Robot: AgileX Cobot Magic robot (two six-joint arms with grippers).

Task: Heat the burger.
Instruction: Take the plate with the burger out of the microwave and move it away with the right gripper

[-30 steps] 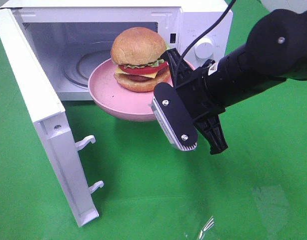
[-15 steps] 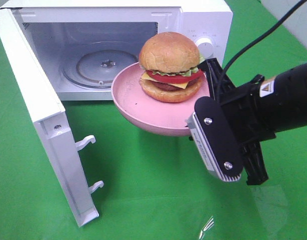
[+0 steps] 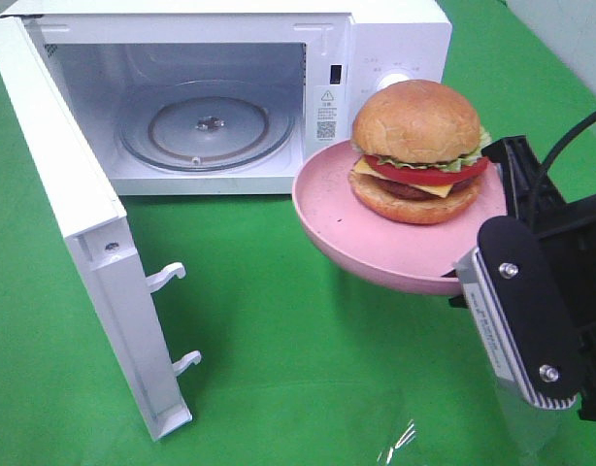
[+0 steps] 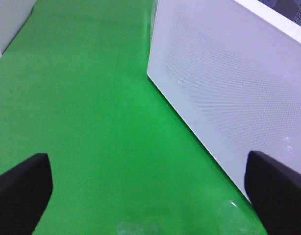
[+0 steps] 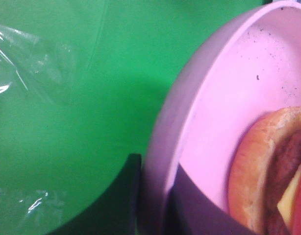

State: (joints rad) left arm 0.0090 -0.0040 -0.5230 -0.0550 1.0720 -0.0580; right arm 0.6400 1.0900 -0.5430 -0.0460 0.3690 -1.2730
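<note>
Moved since earlier: round pink plate (image 3: pixel 322 209) and burger with glossy golden-brown bun (image 3: pixel 417 150) are carried rightward, away from the white microwave oven (image 3: pixel 395 39).
Burger: rests on the plate, held above the green cloth (image 3: pixel 279 369).
Right gripper (image 5: pixel 153 205): clamped on the plate's rim.
Left gripper (image 4: pixel 150 188): fingers spread wide, nothing held.
Microwave door (image 3: pixel 75 233): open.
</note>
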